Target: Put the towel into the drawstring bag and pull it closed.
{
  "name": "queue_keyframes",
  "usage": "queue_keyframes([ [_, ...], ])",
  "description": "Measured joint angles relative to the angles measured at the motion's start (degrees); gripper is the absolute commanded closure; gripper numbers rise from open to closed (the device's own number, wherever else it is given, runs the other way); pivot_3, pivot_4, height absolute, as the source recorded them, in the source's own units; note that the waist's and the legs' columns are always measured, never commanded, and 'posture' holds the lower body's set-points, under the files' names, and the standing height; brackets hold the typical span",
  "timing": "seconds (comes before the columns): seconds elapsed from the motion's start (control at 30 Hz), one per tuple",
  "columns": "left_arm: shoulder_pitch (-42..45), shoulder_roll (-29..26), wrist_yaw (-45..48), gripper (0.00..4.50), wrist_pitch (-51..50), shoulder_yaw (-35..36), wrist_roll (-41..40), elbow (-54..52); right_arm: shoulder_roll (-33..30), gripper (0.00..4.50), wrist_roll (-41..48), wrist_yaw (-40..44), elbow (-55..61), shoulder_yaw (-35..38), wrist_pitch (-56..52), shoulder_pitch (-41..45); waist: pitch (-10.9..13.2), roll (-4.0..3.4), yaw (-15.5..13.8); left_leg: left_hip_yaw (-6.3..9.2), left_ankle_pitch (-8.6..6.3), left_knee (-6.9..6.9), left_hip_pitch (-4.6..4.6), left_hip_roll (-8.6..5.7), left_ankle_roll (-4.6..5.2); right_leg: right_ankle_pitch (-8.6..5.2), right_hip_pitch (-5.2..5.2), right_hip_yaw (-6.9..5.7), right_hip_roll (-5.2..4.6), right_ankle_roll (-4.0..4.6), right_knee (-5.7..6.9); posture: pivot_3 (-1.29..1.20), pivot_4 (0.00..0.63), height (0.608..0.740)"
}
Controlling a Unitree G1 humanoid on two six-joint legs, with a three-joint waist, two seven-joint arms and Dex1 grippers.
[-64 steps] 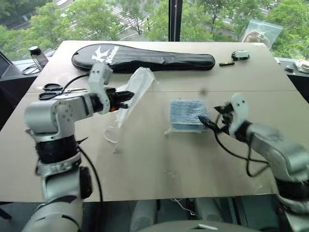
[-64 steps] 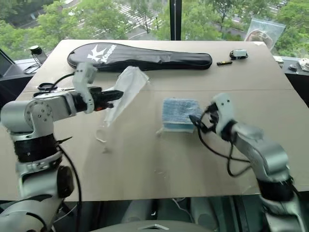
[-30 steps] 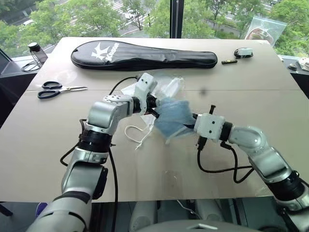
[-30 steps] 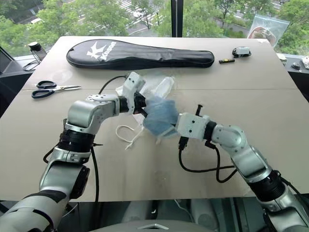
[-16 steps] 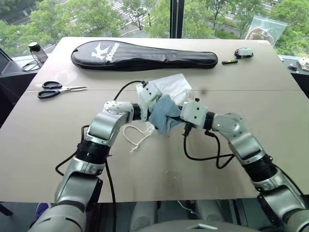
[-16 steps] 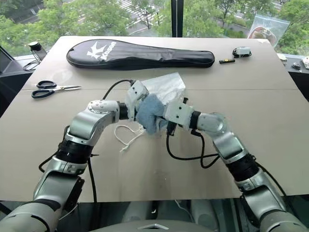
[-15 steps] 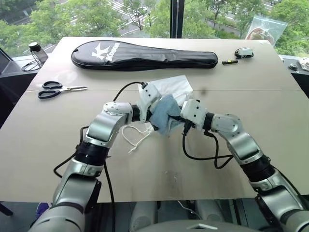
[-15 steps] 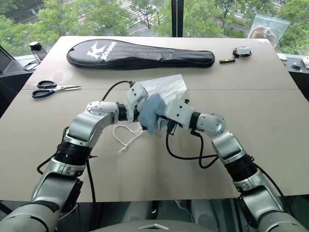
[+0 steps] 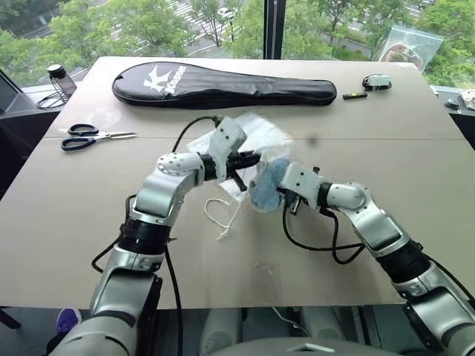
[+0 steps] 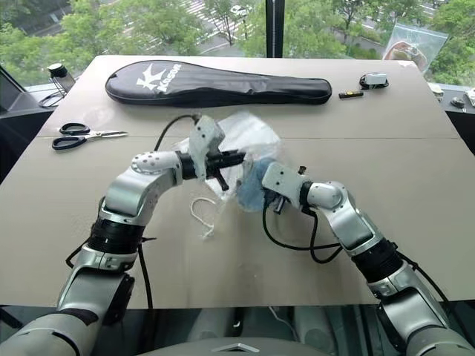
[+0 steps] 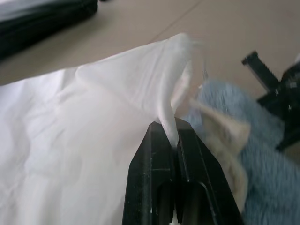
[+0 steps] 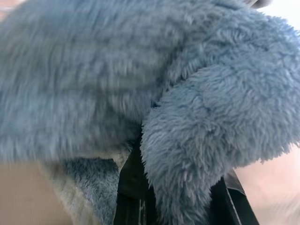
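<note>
Table (image 9: 89,222), wide and tan, with both arms meeting over its middle. At its far edge, untouched: a long black racket case (image 9: 223,86); scissors (image 9: 96,136) lie off to the left.

Drawstring bag (image 10: 249,137): thin white sack, lifted off the table. Left gripper (image 11: 176,140) has its two black fingers pinched tight on a fold of the bag's edge, holding the mouth up. White cord (image 9: 220,215) dangles in a loose loop below, end resting on the table. Not pulled.

Towel (image 9: 267,185): light blue, bunched, held up at the bag's mouth, just beside the left gripper. Right gripper (image 10: 261,185) is clamped on it; in the right wrist view the pile wraps over the fingers and hides them. Whether any of the towel is past the rim yet, cannot tell; most of it looks outside.

Judgement: both things picked up, insertion just starting. Left to do: push towel fully in, release it, find the cord, draw it closed.
</note>
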State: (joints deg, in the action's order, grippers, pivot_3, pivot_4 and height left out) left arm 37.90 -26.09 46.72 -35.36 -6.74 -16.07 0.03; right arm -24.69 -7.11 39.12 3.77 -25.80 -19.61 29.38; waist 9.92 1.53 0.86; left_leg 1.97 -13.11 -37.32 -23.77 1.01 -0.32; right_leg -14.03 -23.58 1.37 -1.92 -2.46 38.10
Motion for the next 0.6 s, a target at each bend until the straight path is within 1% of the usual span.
queue_keyframes([
  [0.13,-0.5,-0.1,1.0,4.5,-0.5,-0.7,-0.5,-2.2,1.4,4.45,-1.2,0.5,-1.5,-0.4,-0.6,1.5,0.0,-0.01,0.3,-0.01,0.0,0.0,0.03,0.02,0.0,0.0,-0.01,0.04,0.02,0.01,0.03,0.0,0.15,0.74],
  [0.2,-2.2,-1.6,2.6,4.5,0.1,-1.5,-0.6,-4.3,2.4,4.45,-1.3,0.6,-2.7,-0.3,-1.4,2.3,0.0,-0.02,0.6,-0.01,0.0,0.01,0.06,0.04,-0.01,0.01,-0.01,0.05,0.04,0.02,0.07,0.0,0.15,0.74],
  [0.3,-4.5,-2.4,3.2,4.5,0.6,-2.6,-0.5,-6.3,4.2,4.45,0.3,0.8,-3.9,1.6,-2.4,2.4,0.0,-0.02,0.8,-0.01,0.0,-0.01,0.07,0.04,0.0,0.01,-0.01,0.06,0.04,0.02,0.15,0.0,0.15,0.74],
  [0.37,-4.8,-2.3,2.8,4.5,0.5,-2.8,-0.5,-6.6,3.1,4.45,2.3,2.9,-2.9,2.7,-0.8,0.9,0.0,-0.02,0.6,0.02,0.0,-0.06,0.05,0.03,0.0,0.01,0.0,0.02,0.03,0.02,0.17,0.0,0.15,0.74],
  [0.47,-4.2,-2.2,0.9,4.5,-0.6,-2.2,-0.4,-5.7,-1.4,4.45,7.8,10.5,4.5,3.4,1.7,-4.6,0.0,-0.04,0.0,0.03,0.0,-0.06,0.0,0.01,0.01,0.0,-0.02,0.0,0.01,0.01,0.14,0.0,0.15,0.74],
  [0.6,-1.4,-1.5,0.3,4.5,-4.4,-0.7,-2.0,-2.7,-7.4,4.45,15.7,18.8,16.7,4.6,2.2,-9.2,0.0,-0.03,0.0,0.06,0.0,-0.08,0.0,0.01,0.01,0.0,0.0,-0.03,0.01,0.0,0.14,0.0,0.15,0.74],
])
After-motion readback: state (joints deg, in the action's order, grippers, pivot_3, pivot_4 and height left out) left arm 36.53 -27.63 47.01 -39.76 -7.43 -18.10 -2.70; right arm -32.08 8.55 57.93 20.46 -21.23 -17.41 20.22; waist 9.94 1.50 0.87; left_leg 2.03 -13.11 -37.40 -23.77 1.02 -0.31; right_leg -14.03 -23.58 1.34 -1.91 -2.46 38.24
